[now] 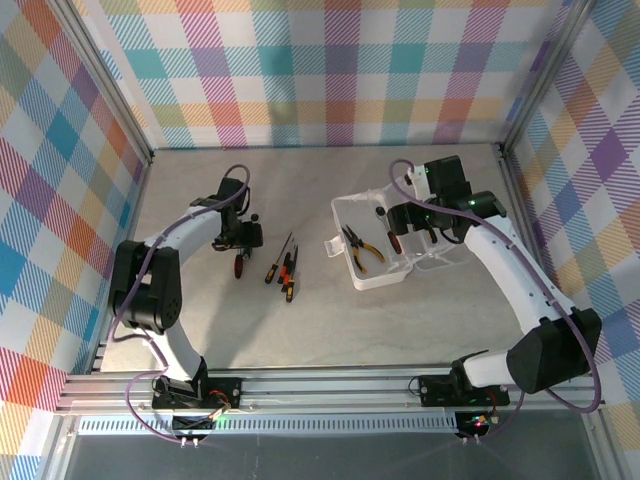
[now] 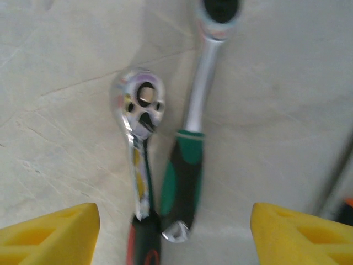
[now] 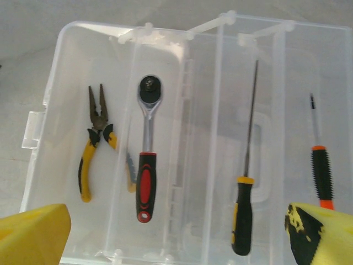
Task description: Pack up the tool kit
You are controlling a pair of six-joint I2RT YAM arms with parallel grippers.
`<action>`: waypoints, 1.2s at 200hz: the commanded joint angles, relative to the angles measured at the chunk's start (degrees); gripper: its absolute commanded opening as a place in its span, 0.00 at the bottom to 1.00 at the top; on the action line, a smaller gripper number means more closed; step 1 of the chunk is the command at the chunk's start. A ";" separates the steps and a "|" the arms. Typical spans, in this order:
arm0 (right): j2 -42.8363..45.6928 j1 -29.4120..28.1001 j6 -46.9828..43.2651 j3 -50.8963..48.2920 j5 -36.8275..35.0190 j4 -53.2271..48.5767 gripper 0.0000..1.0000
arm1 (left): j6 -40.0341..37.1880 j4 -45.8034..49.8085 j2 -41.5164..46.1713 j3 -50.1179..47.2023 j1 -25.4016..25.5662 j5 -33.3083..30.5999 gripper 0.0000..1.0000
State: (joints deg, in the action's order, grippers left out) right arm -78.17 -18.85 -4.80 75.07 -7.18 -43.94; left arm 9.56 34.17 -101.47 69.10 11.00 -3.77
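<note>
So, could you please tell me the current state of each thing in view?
box: open, lid folded back.
pliers: inside the box, handles apart.
boxed ratchet: lying flat inside.
lid screwdrivers: lying flat at the open lid.
loose screwdrivers: unpacked, on the table.
table ratchets: two, side by side, ungripped.
left gripper: open, straddling the table ratchets.
right gripper: open, empty, above the box.

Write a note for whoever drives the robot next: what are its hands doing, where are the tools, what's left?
Left hand: open, over two ratchets on the table, touching neither.
Right hand: open, empty, above the open box.
Done: pliers and a third ratchet in the box; two screwdrivers on its lid side.
Left: the two ratchets, the loose screwdrivers on the table, closing the lid.
</note>
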 commanded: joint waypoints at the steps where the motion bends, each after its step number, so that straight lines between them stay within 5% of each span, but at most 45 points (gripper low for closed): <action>1: -0.91 -0.83 0.85 -0.76 1.91 1.48 0.99 | 0.55 -1.20 -2.57 3.19 -1.50 -1.95 0.68; 86: -1.94 -1.83 0.91 -0.59 2.01 1.08 0.99 | 1.56 -3.32 -13.51 11.03 -5.45 2.45 0.52; 129: -2.33 -2.07 0.60 -0.33 1.75 0.94 0.99 | 1.42 -3.15 -16.34 12.29 -5.51 4.01 0.35; 153: -2.51 -2.08 0.58 0.04 1.72 0.65 0.99 | 1.42 -3.23 -16.24 11.64 -5.61 5.15 0.19; 212: -2.86 -2.33 0.49 0.53 1.82 0.26 0.99 | 0.64 -3.06 -13.14 7.90 -5.66 4.56 0.00; 240: -2.78 -2.38 0.58 0.33 1.99 0.24 0.99 | -0.13 -1.82 -11.24 7.54 -5.91 4.30 0.00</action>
State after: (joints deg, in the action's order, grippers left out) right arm -80.90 -20.71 -4.78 74.61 -6.33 -43.35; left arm 10.81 28.34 -114.59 78.63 5.48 0.45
